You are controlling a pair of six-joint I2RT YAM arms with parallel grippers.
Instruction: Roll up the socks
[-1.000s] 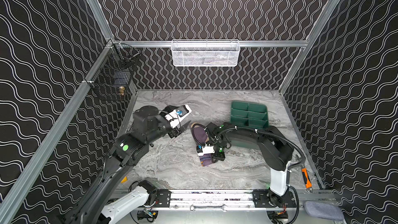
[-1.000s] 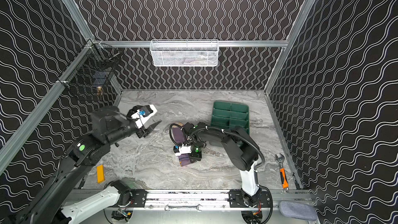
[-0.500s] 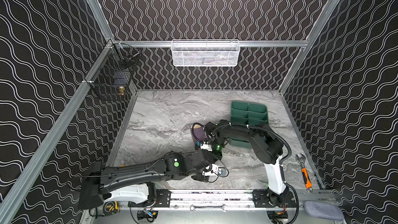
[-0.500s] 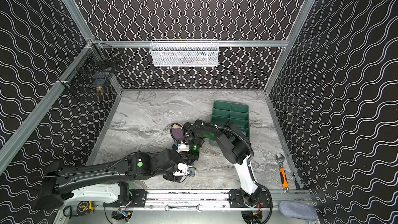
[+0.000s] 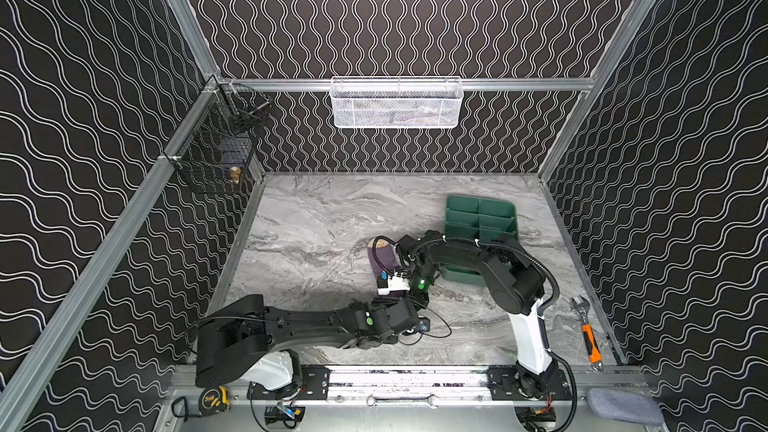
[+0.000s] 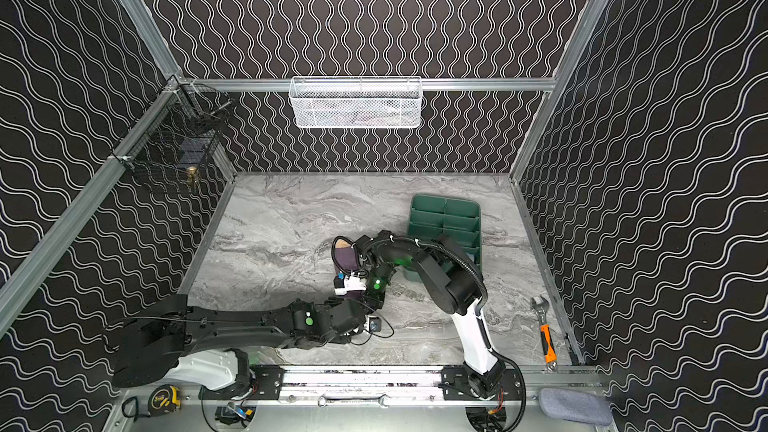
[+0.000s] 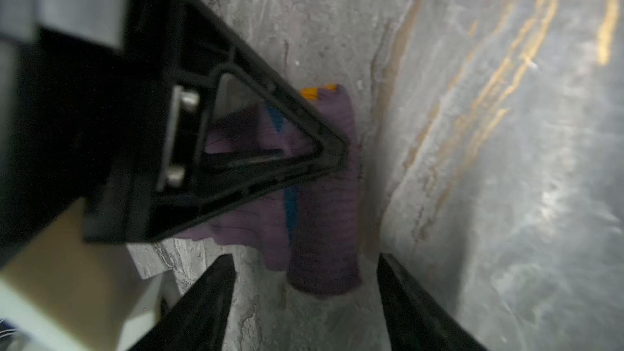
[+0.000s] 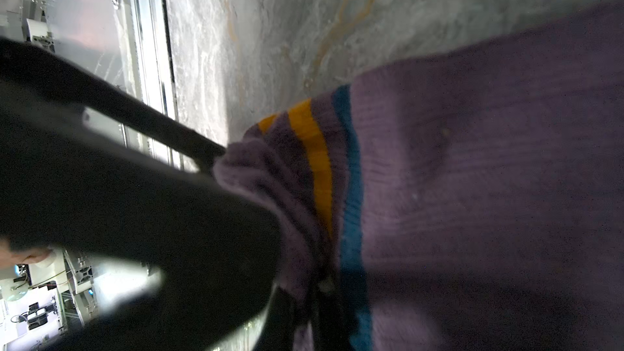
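Purple sock [image 5: 380, 259] lies on the table [image 5: 316, 222], centre-front, near the green tray [image 5: 480, 218]; its cuff end looks partly rolled. Right gripper [image 8: 317, 292] is pinched tight on the striped cuff fold. Left gripper [image 7: 305, 260] is open, jaws either side of the roll's end, holding nothing. Judgement: clamp the roll squarely before the pinch lets go, or it unwinds. 2nd sock not seen.

Sock [image 8: 472, 180] purple, orange-blue stripes, toe seemingly tan; tray [image 5: 494, 224] green.
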